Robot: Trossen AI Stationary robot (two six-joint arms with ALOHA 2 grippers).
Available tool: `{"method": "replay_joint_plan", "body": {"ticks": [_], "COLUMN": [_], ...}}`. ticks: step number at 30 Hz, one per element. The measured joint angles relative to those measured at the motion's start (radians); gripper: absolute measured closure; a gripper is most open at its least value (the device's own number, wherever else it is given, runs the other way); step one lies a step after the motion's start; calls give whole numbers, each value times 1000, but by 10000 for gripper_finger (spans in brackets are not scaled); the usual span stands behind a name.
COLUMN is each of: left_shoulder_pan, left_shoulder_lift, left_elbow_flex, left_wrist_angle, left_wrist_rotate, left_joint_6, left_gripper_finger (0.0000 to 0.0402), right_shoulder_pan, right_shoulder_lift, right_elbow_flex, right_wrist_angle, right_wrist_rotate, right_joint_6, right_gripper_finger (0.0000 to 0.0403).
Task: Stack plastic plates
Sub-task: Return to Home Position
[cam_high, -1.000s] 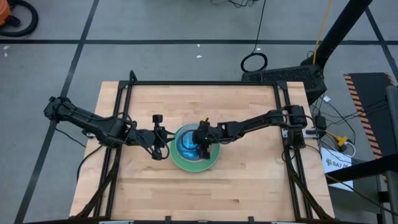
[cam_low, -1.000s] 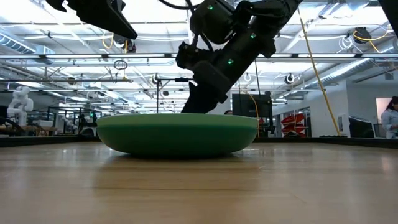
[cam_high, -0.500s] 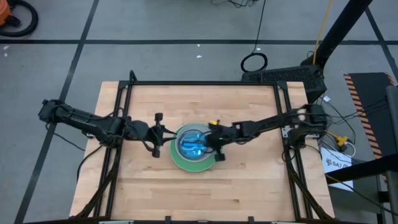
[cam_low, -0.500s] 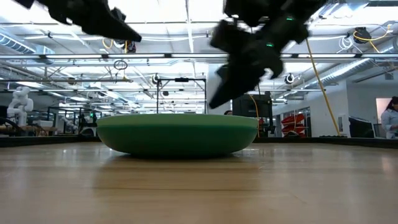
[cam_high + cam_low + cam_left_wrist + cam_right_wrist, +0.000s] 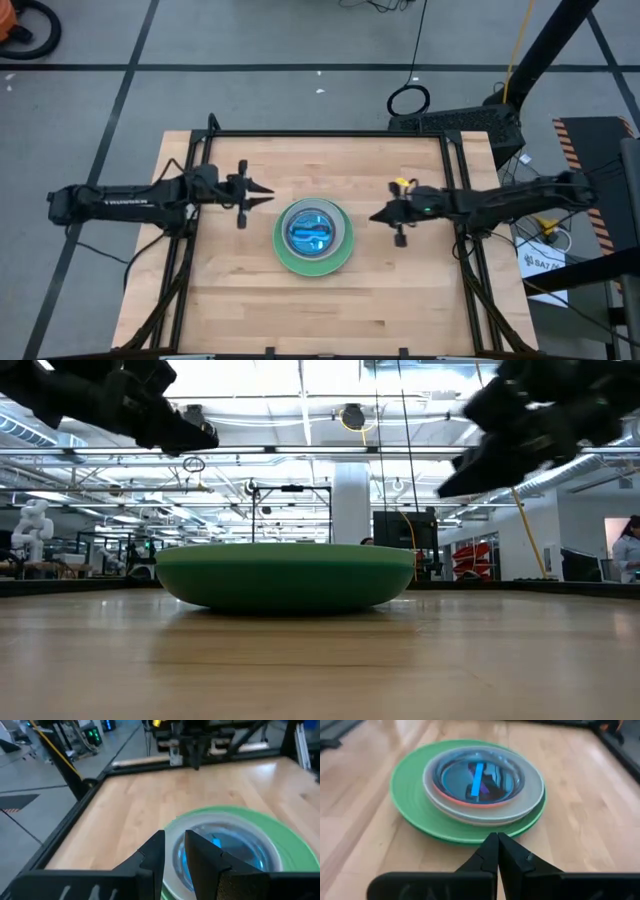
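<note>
Looking across bare pale-wood worktop [image 5: 300, 300] to the plastic plates [image 5: 313, 236] sitting stacked at its middle, the left claw [image 5: 268, 197] hanging barely parted and empty, the right claw [image 5: 373, 215] pinched shut and empty, a bright workshop hall stretching beyond.

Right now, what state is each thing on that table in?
Green plate: upright, flat on the table, bottom of the stack.
Pale plate: nested in the green one.
Blue plate: on top, empty.
Left gripper: slightly open, empty, raised beside the stack.
Right gripper: shut, empty, raised on the other side.
</note>
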Motion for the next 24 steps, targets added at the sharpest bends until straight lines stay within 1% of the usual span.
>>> {"method": "replay_joint_plan", "body": {"ticks": [4,6,8,11,14,17,21,23,24], "left_shoulder_pan": [82,114,143,183,214,224,224,224,224], "left_shoulder_lift": [2,9,10,9,9,9,9,9,9], "left_elbow_flex": [-29,-59,-105,-166,-220,-257,-320,-360,-382], "left_wrist_angle": [70,156,226,328,396,432,506,588,642], "left_wrist_rotate": [122,189,230,245,253,295,321,320,320], "left_joint_6": [-17,-26,-43,-79,-135,-176,-192,-206,-215], "left_gripper_finger": [319,319,319,319,319,319,319,319,319], "right_shoulder_pan": [0,0,0,0,0,0,0,0,0], "right_shoulder_lift": [-198,-293,-392,-531,-669,-791,-928,-992,-999], "right_elbow_flex": [-117,-177,-230,-286,-295,-295,-295,-290,-288], "right_wrist_angle": [11,0,5,-31,-142,-239,-352,-393,-407], "right_wrist_rotate": [-1,1,5,27,29,29,29,31,30], "right_joint_6": [18,29,45,67,79,77,35,17,9], "right_gripper_finger": [402,402,402,402,402,402,402,402,402]}}
